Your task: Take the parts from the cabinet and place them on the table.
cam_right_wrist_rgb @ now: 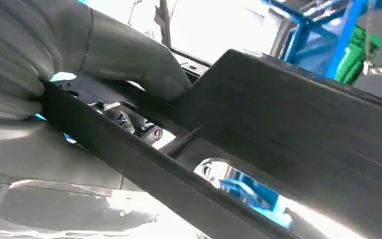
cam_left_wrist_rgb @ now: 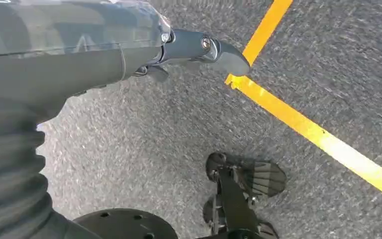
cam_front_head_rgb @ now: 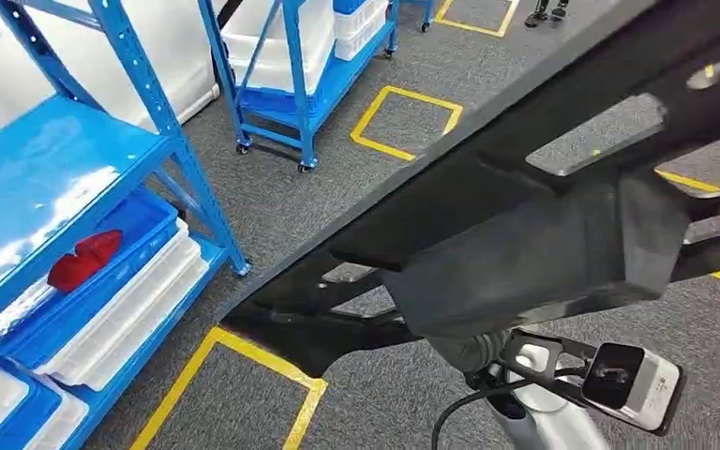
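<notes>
Black moulded plastic, long and ribbed with cut-outs: the part (cam_front_head_rgb: 562, 187) runs diagonally from lower left to upper right of the head view, carried above the carpet (cam_front_head_rgb: 272, 187) and clear of the blue rack (cam_front_head_rgb: 164, 131) at the left.

We judge the step in hand to be transport to the table, which we cannot see. We should keep the part level, turn slowly so its long ends do not swing into the rack, and confirm the table edge before lowering.

Our right hand (cam_right_wrist_rgb: 124, 55) grips the part near its middle; the thumb presses on one face in the upper left of the right wrist view, with the fingers tucked behind the rib.

Our left hand (cam_left_wrist_rgb: 199, 47) hangs over the carpet beside the yellow tape (cam_left_wrist_rgb: 298, 124), fingers extended and holding nothing.
</notes>
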Motion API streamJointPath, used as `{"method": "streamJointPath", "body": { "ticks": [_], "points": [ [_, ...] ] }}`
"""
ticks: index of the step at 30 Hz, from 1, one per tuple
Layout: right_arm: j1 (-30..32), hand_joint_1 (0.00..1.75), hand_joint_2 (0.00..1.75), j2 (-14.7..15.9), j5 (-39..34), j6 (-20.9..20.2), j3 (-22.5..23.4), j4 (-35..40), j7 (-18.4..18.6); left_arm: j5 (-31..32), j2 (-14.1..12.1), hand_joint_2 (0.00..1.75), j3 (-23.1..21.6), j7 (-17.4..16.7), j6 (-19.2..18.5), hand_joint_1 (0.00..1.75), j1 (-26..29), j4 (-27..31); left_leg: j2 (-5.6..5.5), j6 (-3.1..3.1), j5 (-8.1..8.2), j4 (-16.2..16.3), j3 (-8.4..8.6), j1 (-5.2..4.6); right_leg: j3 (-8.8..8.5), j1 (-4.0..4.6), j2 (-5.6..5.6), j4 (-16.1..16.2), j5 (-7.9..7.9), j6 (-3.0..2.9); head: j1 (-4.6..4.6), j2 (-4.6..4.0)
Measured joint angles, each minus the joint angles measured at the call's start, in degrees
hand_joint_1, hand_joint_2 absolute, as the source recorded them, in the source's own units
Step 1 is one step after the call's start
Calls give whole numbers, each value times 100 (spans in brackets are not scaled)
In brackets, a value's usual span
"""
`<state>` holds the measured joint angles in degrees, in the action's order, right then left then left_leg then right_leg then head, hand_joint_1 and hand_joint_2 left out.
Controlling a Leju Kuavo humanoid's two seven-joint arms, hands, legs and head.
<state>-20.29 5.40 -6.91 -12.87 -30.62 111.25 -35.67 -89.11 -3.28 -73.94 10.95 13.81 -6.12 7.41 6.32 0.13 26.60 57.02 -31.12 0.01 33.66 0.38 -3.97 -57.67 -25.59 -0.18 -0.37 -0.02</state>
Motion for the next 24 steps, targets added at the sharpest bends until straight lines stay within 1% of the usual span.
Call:
{"method": "streamJointPath", "body": {
  "ticks": [1, 2, 3, 4, 5, 6, 7, 8, 9, 14, 16, 17, 18, 19, 20, 21, 22, 23, 24],
  "points": [
    [1, 175, 175, -2, 0, -9, 9, -6, -2, -2, 0, 175, 0, 0, 11, 0, -7, 0, 68, -21, 0, -10, 11, 0, 19, 10, 73, -3, 5, -21, 0, 0],
    [-4, 175, 175, -2, 0, -11, 22, -11, -2, -2, 0, 175, 0, 0, 24, 0, -25, 0, 135, -56, 0, -19, 26, -8, 28, 3, 142, 23, 29, -58, 0, 0],
    [-2, 175, 175, -9, 0, -15, 35, -13, -2, -2, -8, 175, 0, 2, 30, 0, -40, 0, 83, -92, 59, 16, 5, 18, -12, -68, 203, 86, 74, -102, 0, 0],
    [-27, 175, 175, -11, -7, -24, 44, -20, -7, -2, -17, 175, 0, 7, 42, 0, -44, 0, -236, -123, 202, 197, -46, 37, -11, -72, 254, 104, 92, -134, 2, 0],
    [-53, 175, 175, -39, -11, -35, 46, -37, -11, -2, -13, 175, 0, 7, 39, 0, -34, 0, -448, -138, 457, 617, -232, 52, 5, -74, 318, 103, 101, -153, 0, 0],
    [-54, 175, 175, -59, -11, -44, 46, -55, -20, -2, -13, 175, 0, 7, 39, 0, -15, 0, -526, -159, 684, 1082, -444, 62, 15, -73, 394, 102, 106, -161, 0, 0],
    [-50, 175, 175, -68, -11, -46, 46, -76, -28, -2, -15, 175, 0, 7, 39, 0, 9, 0, -564, -173, 862, 1541, -659, 63, 27, -69, 474, 95, 108, -163, 0, 0],
    [-48, 175, 175, -68, -11, -46, 46, -88, -33, 0, -15, 175, 0, 7, 39, 0, 19, 0, -574, -178, 902, 1728, -753, 63, 35, -68, 525, 88, 109, -162, 0, 0],
    [-47, 175, 175, -68, -11, -46, 46, -105, -39, 2, -17, 175, 0, 7, 35, 0, 26, 0, -577, -183, 888, 1815, -801, 63, 40, -69, 575, 76, 110, -160, 0, 0],
    [-47, 175, 175, -68, -11, -46, 46, -105, -39, 2, -17, 175, 0, 7, 35, 0, 26, 0, -577, -183, 888, 1815, -801, 63, 40, -69, 575, 76, 110, -160, 0, 0],
    [-47, 175, 175, -68, -11, -48, 46, -109, -39, 2, -15, 175, 0, 7, 33, 0, 27, 0, -577, -184, 866, 1817, -804, 63, 41, -70, 595, 72, 111, -159, 0, 0],
    [-72, 175, 175, -70, -11, -52, 50, -181, -74, 7, -28, 175, 0, 13, 13, 0, 7, 0, -747, -171, 13, 399, -154, 111, 34, -88, 878, 10, 97, -108, 0, 0],
    [-126, 175, 175, -72, -9, -57, 50, -216, -81, 7, -28, 175, 0, 26, -15, 0, 9, 0, -1068, -134, 61, 74, -26, 136, 113, -72, 1029, -52, 107, -24, 0, 0],
    [-143, 175, 175, -70, -11, -50, 83, -242, -85, 0, -17, 175, 0, 72, -66, 0, -32, 0, -850, 21, -5, 34, -23, 132, 182, -114, 1120, -44, 140, 118, 0, 0],
    [-166, 175, 175, -68, -18, -44, 90, -247, -92, 0, -20, 175, 0, 85, -63, 0, -39, 0, -785, 44, -14, 26, -22, 123, 241, -88, 801, -183, 37, 135, 2, 0],
    [-197, 175, 175, -68, -24, -39, 92, -262, -98, -2, -26, 175, 2, 98, -61, 0, -34, 0, -717, 87, -9, 26, -28, 110, 409, -82, 588, -538, -186, 151, 0, 0],
    [-200, 175, 175, -70, -31, -35, 92, -273, -114, -2, -26, 175, 2, 103, -59, 0, -16, 0, -641, 98, -4, 27, -31, 95, 626, -88, 488, -1000, -418, 166, 0, 0],
    [-192, 175, 175, -68, -42, -33, 94, -286, -129, -2, -28, 175, 4, 101, -52, 0, 4, 0, -560, 105, 0, 28, -35, 82, 850, -96, 456, -1481, -617, 178, 2, 0],
    [-184, 175, 175, -68, -44, -24, 105, -306, -136, -2, -33, 175, 7, 101, -48, 0, 16, 0, -473, 108, 2, 29, -38, 70, 1025, -107, 447, -1851, -718, 182, 0, 0]
  ]
}}
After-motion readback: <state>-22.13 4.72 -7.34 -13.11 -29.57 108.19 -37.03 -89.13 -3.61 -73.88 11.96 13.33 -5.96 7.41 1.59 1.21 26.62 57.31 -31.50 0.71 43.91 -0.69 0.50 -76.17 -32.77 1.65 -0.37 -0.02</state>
